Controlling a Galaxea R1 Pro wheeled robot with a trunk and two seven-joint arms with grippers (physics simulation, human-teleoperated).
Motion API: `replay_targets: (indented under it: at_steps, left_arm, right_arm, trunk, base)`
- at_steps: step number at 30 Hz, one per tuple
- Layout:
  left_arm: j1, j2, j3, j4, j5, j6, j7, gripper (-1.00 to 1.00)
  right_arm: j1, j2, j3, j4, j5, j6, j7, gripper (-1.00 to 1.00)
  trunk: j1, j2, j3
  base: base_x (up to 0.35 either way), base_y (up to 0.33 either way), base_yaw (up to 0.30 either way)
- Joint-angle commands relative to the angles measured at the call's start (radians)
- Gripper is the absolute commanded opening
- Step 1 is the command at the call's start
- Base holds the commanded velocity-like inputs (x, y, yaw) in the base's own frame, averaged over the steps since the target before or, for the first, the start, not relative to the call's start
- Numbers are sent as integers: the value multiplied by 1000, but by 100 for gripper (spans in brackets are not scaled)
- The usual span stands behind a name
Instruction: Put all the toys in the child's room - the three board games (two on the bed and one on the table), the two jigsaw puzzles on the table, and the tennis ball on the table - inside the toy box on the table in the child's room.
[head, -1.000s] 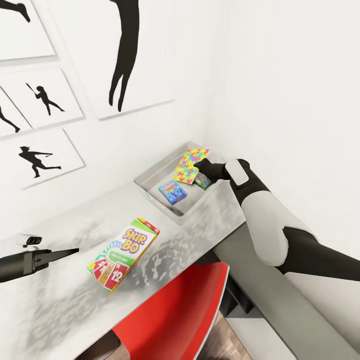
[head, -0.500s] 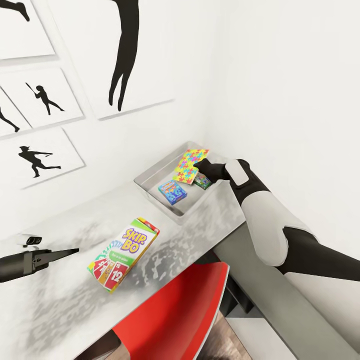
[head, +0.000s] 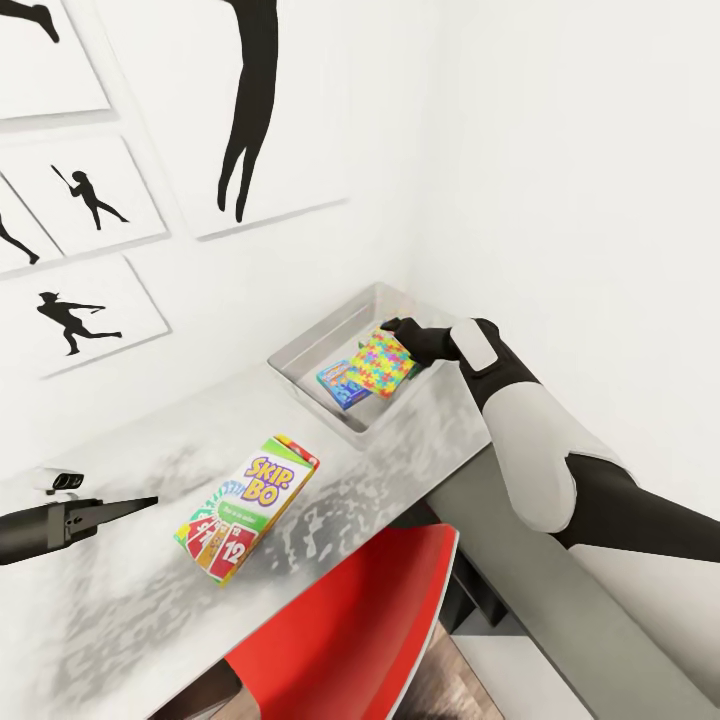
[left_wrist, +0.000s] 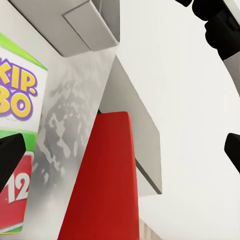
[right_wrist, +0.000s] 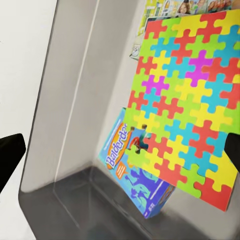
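White walls with black sports silhouettes (head: 80, 195) back the mottled counter (head: 130, 590) in the head view. Toy box (head: 300, 350) sits at the corner; the right hand (head: 392, 327) hangs over it, with the bright puzzle (head: 381, 364) lying tilted inside, partly covering the blue game (head: 338, 382). Skip-Bo (head: 247, 493) lies on the counter, the left hand (head: 135, 505) just beside it. A red chair (head: 350, 630) stands below.

Left wrist: Skip-Bo (left_wrist: 15, 145) at the left edge; spread, empty fingers (left_wrist: 9, 157).

Right wrist: puzzle (right_wrist: 185, 100) overlaps the blue game (right_wrist: 132, 182), fingers (right_wrist: 10, 155) wide apart, gripping nothing.
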Motion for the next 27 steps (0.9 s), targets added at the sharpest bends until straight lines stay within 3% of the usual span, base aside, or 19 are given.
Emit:
replay_targets:
  at_steps: [1, 17, 27]
  left_arm:
    - [0, 0, 0, 0, 0, 11, -4, 100]
    - [0, 0, 0, 0, -1, 9, -4, 100]
    - [0, 2, 0, 0, -1, 8, -4, 100]
  right_arm:
    - [-1, 1, -4, -2, -11, 4, -9, 100]
    - [10, 1, -2, -41, -10, 12, 26, 100]
    - [42, 1, -1, -167, -9, 107, 151, 100]
  trunk:
    - [1, -2, -2]
    - [1, -2, -2]
    - [1, -2, 8]
  base:
    - [0, 0, 0]
    - [0, 0, 0]
    - [0, 0, -68]
